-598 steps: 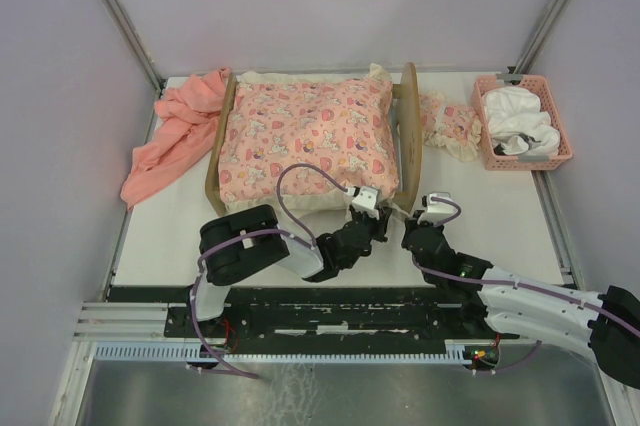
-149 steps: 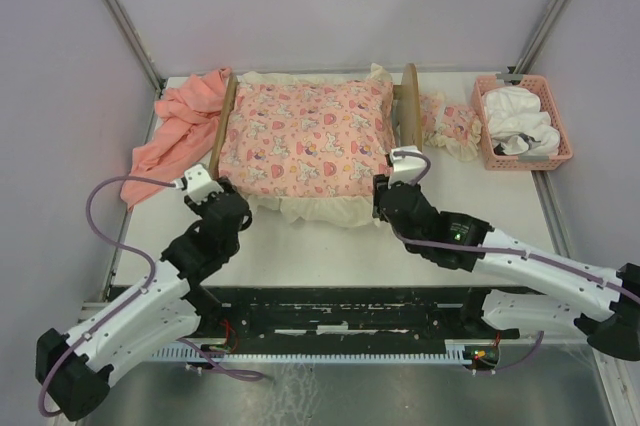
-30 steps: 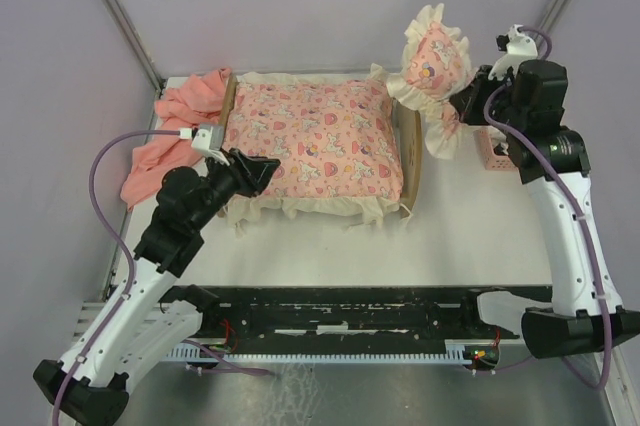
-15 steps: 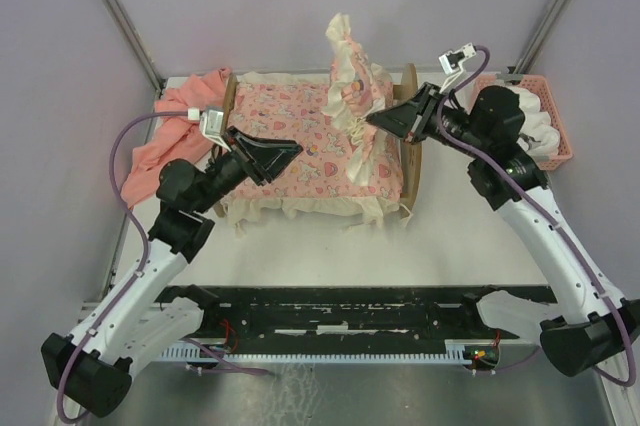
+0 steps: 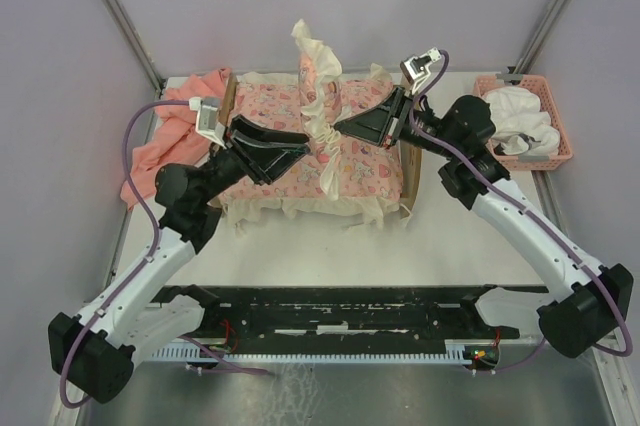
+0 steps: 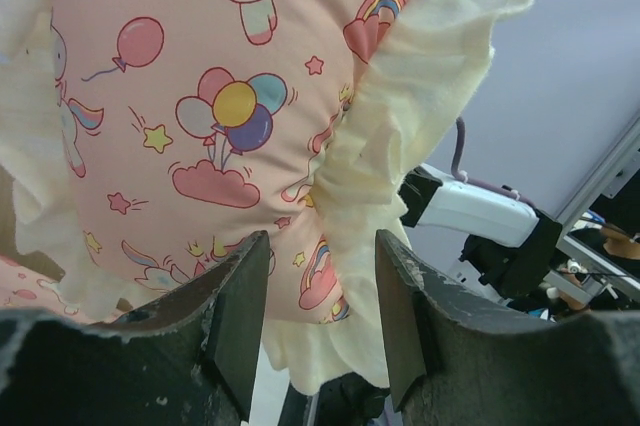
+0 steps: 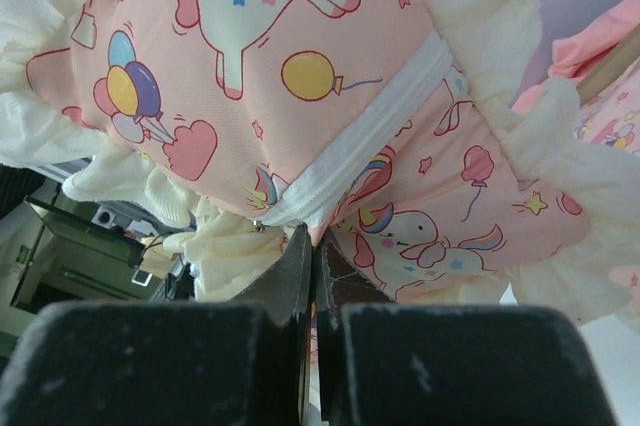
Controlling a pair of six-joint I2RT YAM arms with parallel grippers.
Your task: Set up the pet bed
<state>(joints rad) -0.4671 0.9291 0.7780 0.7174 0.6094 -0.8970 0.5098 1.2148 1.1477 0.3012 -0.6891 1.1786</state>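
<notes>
Above the bed's middle: right gripper (image 5: 340,131) (image 7: 312,246), jaws shut tight on the side edge of the pillow (image 5: 318,96) (image 7: 330,96). The grip is beside the end of the white zipper (image 7: 370,136), in the cream frill. The pillow hangs upright from this grip, clear of the surface below, frill end pointing up.

Left gripper (image 5: 300,146) (image 6: 318,246): jaws apart, nothing clamped. A fold of the pillow's frill (image 6: 360,176) lies beyond the tips of the two fingers (image 6: 240,306). Cannot tell whether either finger touches the fabric. The two grippers face each other, left one from the left, right one from the right, tips near together at either side of the pillow.

Pillow print: pink, with unicorns, balloons, stars, rainbows; cream ruffle all round.

Bed (image 5: 408,161): at the far middle of the table (image 5: 300,246), long side running left to right, wooden ends showing at left and right. A pink printed cushion (image 5: 360,161) with a cream frill fills it, and the frill hangs over the near side.

Cloth (image 5: 165,141): salmon, crumpled, touching the bed's left end, at the far left of the table.

Basket (image 5: 555,151): pink, at the far right corner, apart from the bed, with white fabric (image 5: 515,111) in it.
</notes>
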